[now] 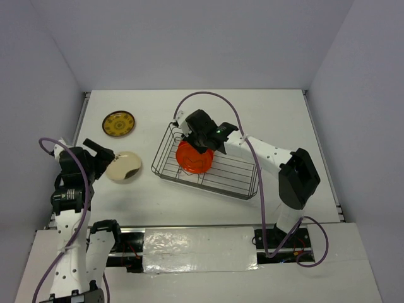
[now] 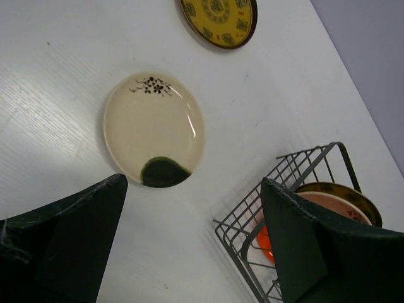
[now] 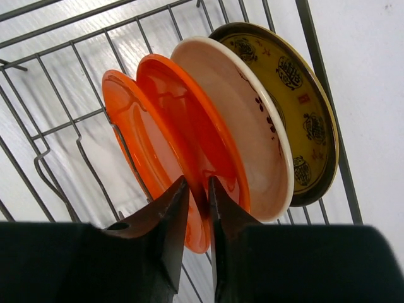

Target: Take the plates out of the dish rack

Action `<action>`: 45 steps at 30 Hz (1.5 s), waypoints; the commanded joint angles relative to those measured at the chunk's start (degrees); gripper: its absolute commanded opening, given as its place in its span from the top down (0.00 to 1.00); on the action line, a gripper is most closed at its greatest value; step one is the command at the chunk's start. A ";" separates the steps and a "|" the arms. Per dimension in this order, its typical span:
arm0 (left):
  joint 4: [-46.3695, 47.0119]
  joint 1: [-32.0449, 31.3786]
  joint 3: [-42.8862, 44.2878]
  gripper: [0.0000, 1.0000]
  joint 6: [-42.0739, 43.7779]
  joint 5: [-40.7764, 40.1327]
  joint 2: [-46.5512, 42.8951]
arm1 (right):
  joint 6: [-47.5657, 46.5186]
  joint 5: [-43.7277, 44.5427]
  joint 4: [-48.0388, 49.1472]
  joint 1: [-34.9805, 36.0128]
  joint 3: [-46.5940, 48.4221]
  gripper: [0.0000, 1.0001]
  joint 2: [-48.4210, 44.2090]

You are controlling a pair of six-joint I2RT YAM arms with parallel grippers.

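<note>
With my left gripper (image 2: 194,183) gaping idle, my right gripper (image 3: 197,189) pinches the nearest orange plate (image 3: 136,139) by its rim in the dish rack (image 3: 307,38), so next I must lift it straight out.

White arms (image 1: 262,154) with black joints (image 1: 298,178), purple cables (image 1: 208,95) and dark claws (image 3: 197,189).

Six plates (image 1: 118,124), one dish rack (image 1: 235,175)

My bench (image 1: 278,113): white, flat. Walls (image 1: 189,38): pale grey, far, left and right. Sheet (image 1: 196,246): shiny, crinkled, near edge.
</note>
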 commanded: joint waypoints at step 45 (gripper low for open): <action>6.37 0.11 2.51 0.00 22.66 23.57 7.26 | 49.40 -8.58 29.75 -58.39 -19.06 0.49 -3.43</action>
